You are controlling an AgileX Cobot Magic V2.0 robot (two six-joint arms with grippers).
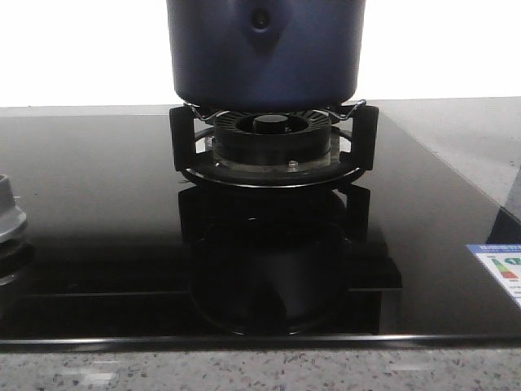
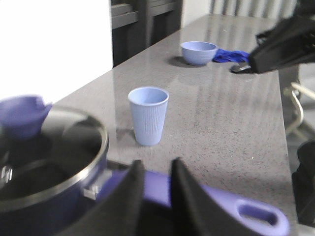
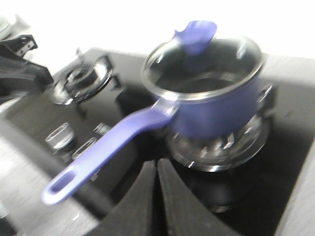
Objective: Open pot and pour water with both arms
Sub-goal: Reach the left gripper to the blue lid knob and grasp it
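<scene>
1. Nearest the front camera ran a speckled stone counter edge (image 1: 260,371), and behind it lay the glossy black glass cooktop (image 1: 89,212).
2. A coloured label sticker (image 1: 498,269) sat at the right edge of the glass, and a metal control knob (image 1: 10,216) showed at the left edge.
3. At the middle of the cooktop stood the black burner ring (image 1: 273,138) with its pan support, mirrored in the glass in front of it.
4. The pot (image 1: 264,53), dark navy-blue, rested on that support, its diamond boss facing the front camera.
5. In the right wrist view the pot (image 3: 211,98) carried a glass lid with a lilac knob (image 3: 194,34), and its long lilac handle (image 3: 106,147) reached out over the control dials (image 3: 59,137).
6. The right gripper (image 3: 157,196) hung short of the pot, its dark fingers (image 3: 135,201) pressed together with nothing between them.
7. The left gripper (image 2: 153,189) was low over the handle (image 2: 231,209); its fingers (image 2: 129,196) stood slightly parted, and I could not tell whether they grasped it.
8. Beyond the pot rim (image 2: 69,167), a ribbed light-blue cup (image 2: 147,115) stood upright on the grey counter (image 2: 221,113).
9. Farther off sat a light-blue bowl (image 2: 198,52), with a blue cloth (image 2: 231,55) just beside it.
</scene>
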